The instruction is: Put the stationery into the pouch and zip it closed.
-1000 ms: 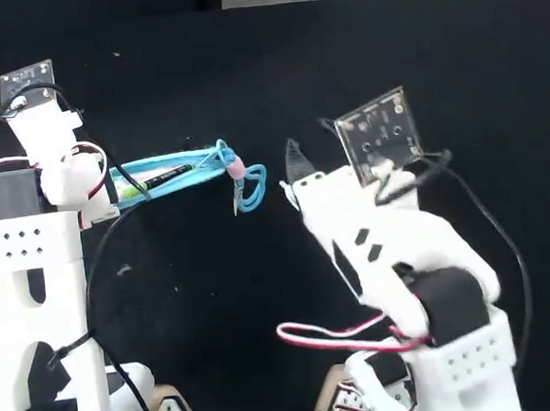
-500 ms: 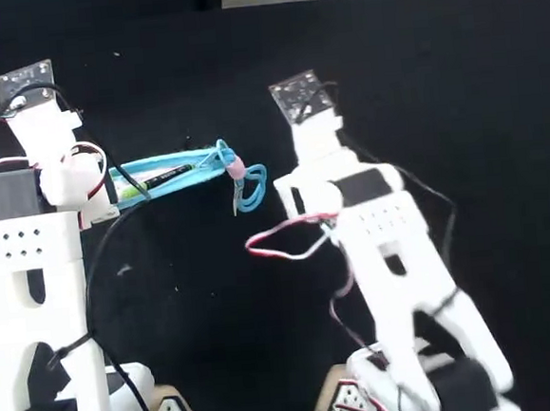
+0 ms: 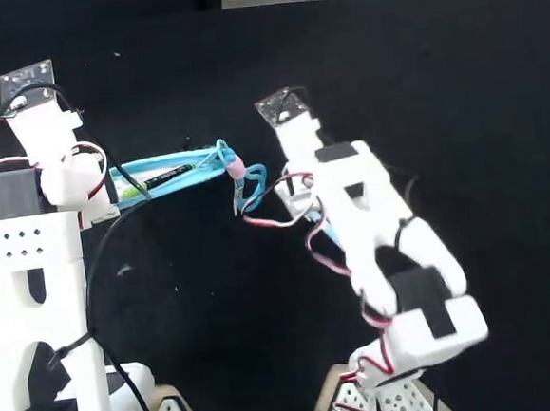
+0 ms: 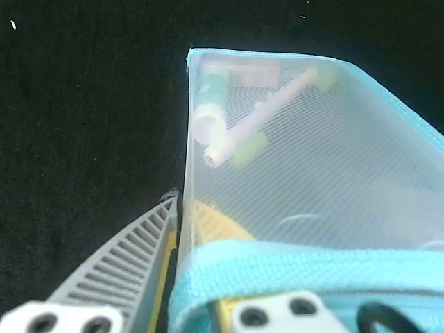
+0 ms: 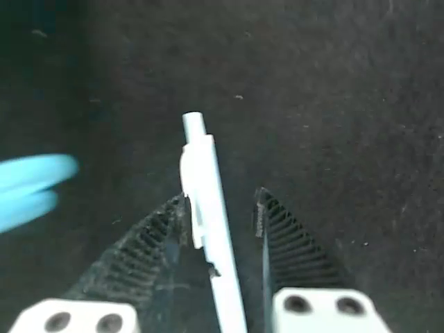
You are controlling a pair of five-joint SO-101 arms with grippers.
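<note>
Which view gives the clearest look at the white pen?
The right wrist view: the white pen sits between the right gripper's open fingers. In the high view the right arm covers that spot; the left wrist view faces the pouch.

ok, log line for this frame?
left end effector: shut on pouch, stationery inside | right end effector: open, astride white pen | zip: unclear

The desk (image 3: 455, 77) is covered from near edge to far by a black cloth (image 3: 187, 298). A white pen (image 5: 208, 229) lies flat on the cloth near the middle. To its left a turquoise pouch (image 3: 158, 167) is held in the left gripper; I cannot tell whether it touches the cloth. A blue cord loop (image 3: 256, 175) lies at its right end.
</note>
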